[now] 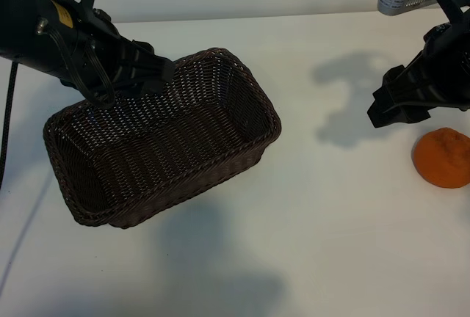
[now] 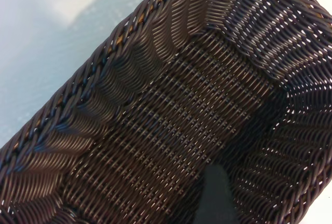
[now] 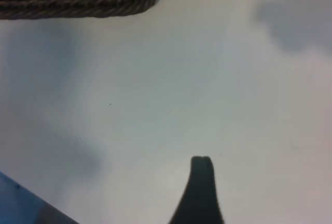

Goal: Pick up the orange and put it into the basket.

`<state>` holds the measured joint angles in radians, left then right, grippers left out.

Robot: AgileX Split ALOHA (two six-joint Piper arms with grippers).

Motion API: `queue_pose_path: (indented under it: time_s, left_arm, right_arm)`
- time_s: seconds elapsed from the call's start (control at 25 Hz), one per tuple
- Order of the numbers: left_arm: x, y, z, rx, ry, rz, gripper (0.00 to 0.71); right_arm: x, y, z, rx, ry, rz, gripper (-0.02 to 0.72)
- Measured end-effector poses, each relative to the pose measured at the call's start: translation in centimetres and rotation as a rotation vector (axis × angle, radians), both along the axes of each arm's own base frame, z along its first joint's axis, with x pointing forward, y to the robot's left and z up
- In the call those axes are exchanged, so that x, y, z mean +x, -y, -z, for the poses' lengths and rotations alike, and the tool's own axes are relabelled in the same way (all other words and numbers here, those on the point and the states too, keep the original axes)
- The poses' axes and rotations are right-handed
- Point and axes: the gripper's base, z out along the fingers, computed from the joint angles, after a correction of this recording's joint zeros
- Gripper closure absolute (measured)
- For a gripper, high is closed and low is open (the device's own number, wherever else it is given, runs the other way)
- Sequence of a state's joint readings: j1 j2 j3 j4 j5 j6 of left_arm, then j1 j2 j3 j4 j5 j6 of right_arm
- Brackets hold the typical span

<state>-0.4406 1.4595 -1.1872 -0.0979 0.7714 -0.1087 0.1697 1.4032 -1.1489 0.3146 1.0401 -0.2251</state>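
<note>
The small round orange fruit with matte, bumpy skin (image 1: 441,158) lies on the white table (image 1: 330,221) at the right edge of the exterior view, well apart from the rectangular dark brown woven wicker basket (image 1: 220,157). The right gripper (image 1: 397,104) hangs above the table just up and to the left of the orange, not touching it; its black fingers stand wide with nothing between them. In the right wrist view one dark fingertip (image 3: 201,168) shows over bare table, with the basket's braided rim (image 3: 78,7) far off. The left gripper (image 1: 150,75) is well above the basket's far-left rim, fingers spread wide. The basket sits tilted in the exterior view.
</note>
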Motion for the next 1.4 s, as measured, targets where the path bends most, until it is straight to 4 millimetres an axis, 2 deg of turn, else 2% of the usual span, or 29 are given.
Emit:
queue_pose_path:
  time_s: [1.08,1.24,1.4]
  left_arm:
    - [0.3,0.1,-0.2,-0.017,0.037,-0.004,0.171]
    - [0.1,-0.1,0.0,-0.015,-0.002,-0.055,0.171]
    - [-0.5,-1.2,0.4,0.072,-0.054,-0.136,0.171]
  right_arm:
    - [0.0,0.0,0.0,-0.003,0.000,0.000,0.116]
    - [0.0,0.0,0.0,-0.003,0.000,0.000,0.116]
    - [0.0,0.0,0.0,-0.003,0.000,0.000,0.116]
